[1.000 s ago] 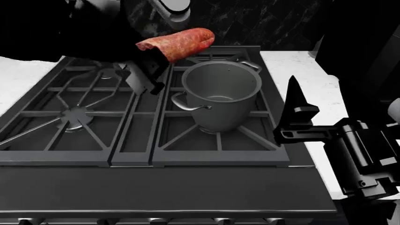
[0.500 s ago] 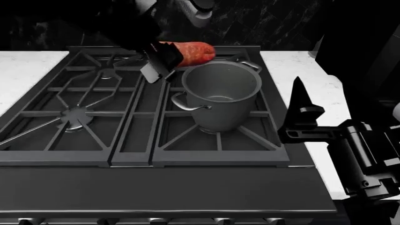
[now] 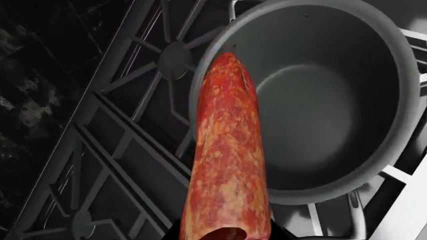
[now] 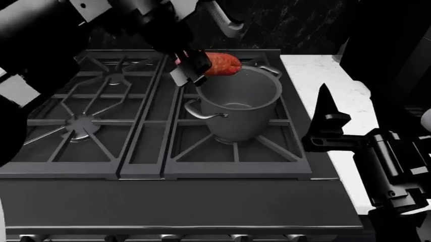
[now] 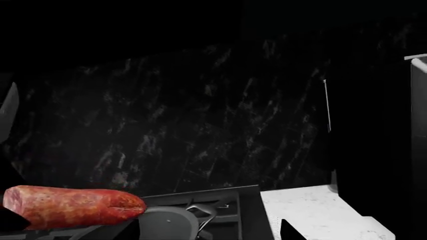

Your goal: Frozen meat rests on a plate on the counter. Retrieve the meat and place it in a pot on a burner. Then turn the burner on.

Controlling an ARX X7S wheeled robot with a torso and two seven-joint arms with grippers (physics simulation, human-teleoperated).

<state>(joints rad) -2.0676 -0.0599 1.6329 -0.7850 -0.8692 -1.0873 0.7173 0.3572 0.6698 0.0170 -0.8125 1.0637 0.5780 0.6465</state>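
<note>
My left gripper (image 4: 191, 68) is shut on the meat (image 4: 222, 64), a reddish-brown mottled log, and holds it level above the far-left rim of the pot (image 4: 237, 103). In the left wrist view the meat (image 3: 227, 165) points out over the rim into the empty pot (image 3: 320, 100). The tall dark grey pot stands on the right burner grate (image 4: 235, 146). The right wrist view shows the meat (image 5: 70, 206) above the pot's rim (image 5: 163, 222). My right gripper (image 4: 325, 118) is open and empty, hovering to the right of the pot. The plate is out of view.
The dark stove top (image 4: 155, 166) fills the middle, with a bare left burner (image 4: 81, 123). White marble counter (image 4: 330, 75) lies right of the stove. A dark veined backsplash (image 5: 200, 110) rises behind. Knobs sit along the stove's front edge (image 4: 168, 237).
My left gripper has carried the meat to the right and down, from above the middle of the stove to the pot's far-left rim. The right gripper has barely moved.
</note>
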